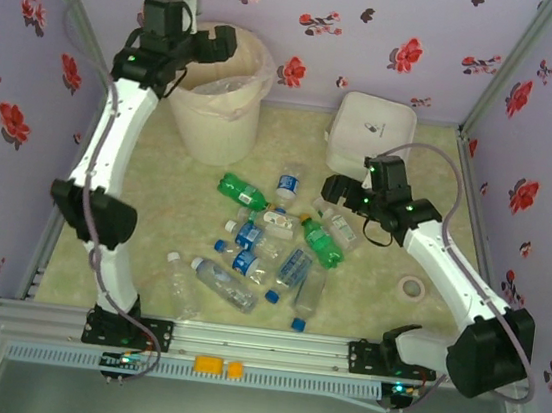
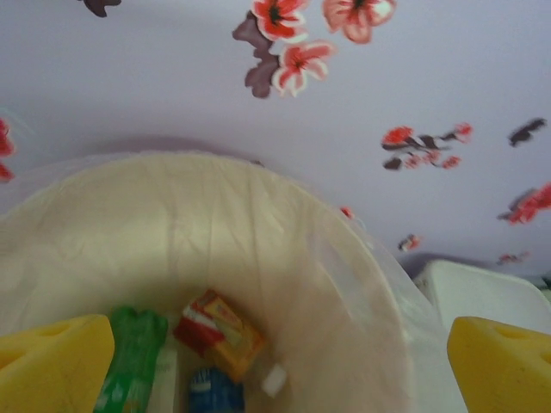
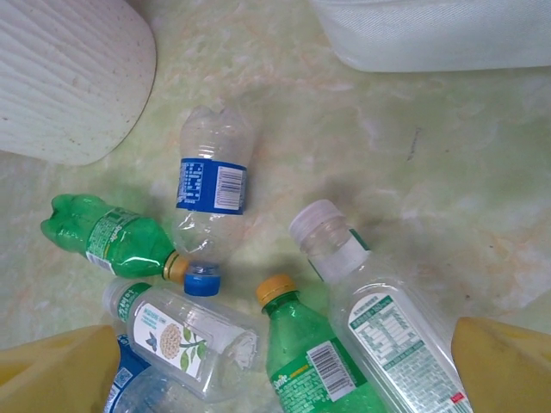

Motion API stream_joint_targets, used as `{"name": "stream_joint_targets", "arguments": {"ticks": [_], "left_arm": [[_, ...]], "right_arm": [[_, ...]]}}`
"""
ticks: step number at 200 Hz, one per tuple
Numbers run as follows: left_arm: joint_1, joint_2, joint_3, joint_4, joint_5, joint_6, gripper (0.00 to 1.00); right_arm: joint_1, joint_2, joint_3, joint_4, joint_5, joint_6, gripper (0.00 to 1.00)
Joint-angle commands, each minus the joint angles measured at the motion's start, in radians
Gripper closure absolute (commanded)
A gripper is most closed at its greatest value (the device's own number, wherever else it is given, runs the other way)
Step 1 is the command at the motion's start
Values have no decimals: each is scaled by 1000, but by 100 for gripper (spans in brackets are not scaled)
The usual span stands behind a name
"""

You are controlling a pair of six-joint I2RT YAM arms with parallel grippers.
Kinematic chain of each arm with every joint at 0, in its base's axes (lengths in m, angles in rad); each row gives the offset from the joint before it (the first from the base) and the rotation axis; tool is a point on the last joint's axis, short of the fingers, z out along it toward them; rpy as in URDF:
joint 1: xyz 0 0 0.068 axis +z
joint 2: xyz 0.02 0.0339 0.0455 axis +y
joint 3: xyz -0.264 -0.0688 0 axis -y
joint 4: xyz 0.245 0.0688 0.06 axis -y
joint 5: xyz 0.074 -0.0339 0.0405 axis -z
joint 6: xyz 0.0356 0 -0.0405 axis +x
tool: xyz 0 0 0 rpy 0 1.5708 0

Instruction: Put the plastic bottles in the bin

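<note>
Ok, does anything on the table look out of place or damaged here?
Nothing looks spilled or broken. One stray: a small pale ring, perhaps a tape roll, lies on the table near the right arm, apart from the bottles. It is no bottle.

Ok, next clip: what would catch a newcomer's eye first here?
The heap of crushed plastic bottles in the middle of the table, with the right gripper open over its far right side. Then the bin at the back left, where the left gripper hangs open over the rim, a green bottle and a red-labelled bottle already lying inside.
</note>
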Motion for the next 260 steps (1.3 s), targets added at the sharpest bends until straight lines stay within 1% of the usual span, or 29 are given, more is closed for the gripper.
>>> {"name": "stream_joint_targets", "arguments": {"ticks": [1, 29, 54, 79, 90, 104, 121, 140, 167, 188, 214, 236, 260], "left_arm": [[-31, -177, -148, -127, -2, 15, 0], [-68, -410, -449, -157, -40, -50, 0], [-107, -603, -699, -176, -44, -162, 0], [-147, -754, -918, -254, -40, -288, 0], [-178, -811, -1017, -272, -32, -353, 0], [-227, -872, -1120, -349, -42, -431, 0], [-287, -948, -1241, -400, -53, -561, 0], [-357, -1020, -1327, -466, -78, -666, 0], [-457, -1076, -1412, -578, -79, -797, 0], [-517, -1083, -1461, -621, -84, -852, 0], [-541, -1057, -1537, -525, -75, -877, 4], [-558, -1001, -1600, -396, -50, -891, 7], [-568, -939, -1636, -308, -51, -893, 11]], "right_arm": [[-2, 21, -14, 58, -66, -10, 0], [2, 31, -26, 85, -103, -3, 0], [4, 31, -44, 107, -139, 17, 0], [12, 23, -68, 120, -154, 41, 0], [15, 18, -79, 124, -153, 53, 0], [19, 10, -92, 124, -152, 63, 0], [21, -3, -108, 126, -145, 73, 0], [23, -19, -126, 125, -135, 84, 0], [24, -32, -151, 138, -136, 103, 0], [26, -38, -166, 139, -129, 106, 0], [27, -50, -184, 151, -123, 121, 0], [29, -66, -193, 145, -114, 125, 0], [29, -83, -188, 108, -96, 107, 0]]}}
